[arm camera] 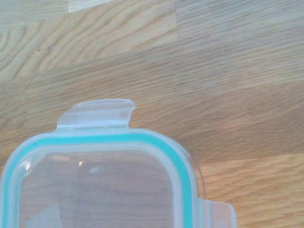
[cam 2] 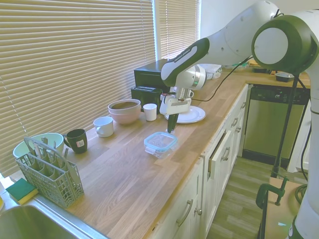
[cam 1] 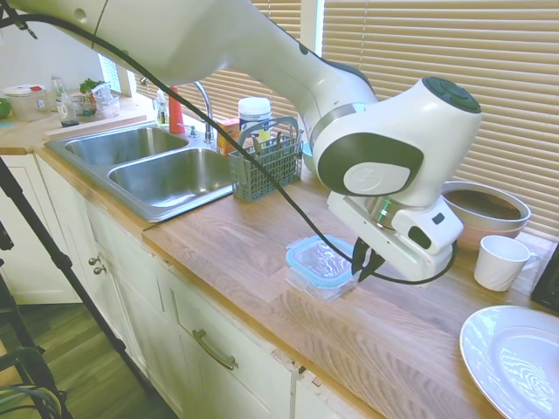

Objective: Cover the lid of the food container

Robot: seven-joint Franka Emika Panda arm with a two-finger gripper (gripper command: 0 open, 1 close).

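Observation:
The clear lid [cam 1: 319,259] with its teal seal rim lies flat on top of the small square food container [cam 1: 313,286], near the front edge of the wooden counter. The second exterior view shows the lid [cam 2: 161,140] on the container [cam 2: 158,150] as well. My gripper [cam 1: 361,271] hangs just over the lid's edge on the side toward the plate, with its dark fingers together and nothing between them. It points straight down in the second exterior view [cam 2: 171,128]. Two corners of the lid [arm camera: 99,180] and two snap tabs show in the lower part of the wrist view.
A white plate [cam 1: 515,358], a white mug [cam 1: 500,262] and a pink bowl [cam 1: 485,209] stand beyond the gripper. A grey cutlery basket [cam 1: 266,161] and the steel sink [cam 1: 166,175] lie on the other side. A dark mug [cam 2: 76,140] stands by the blinds.

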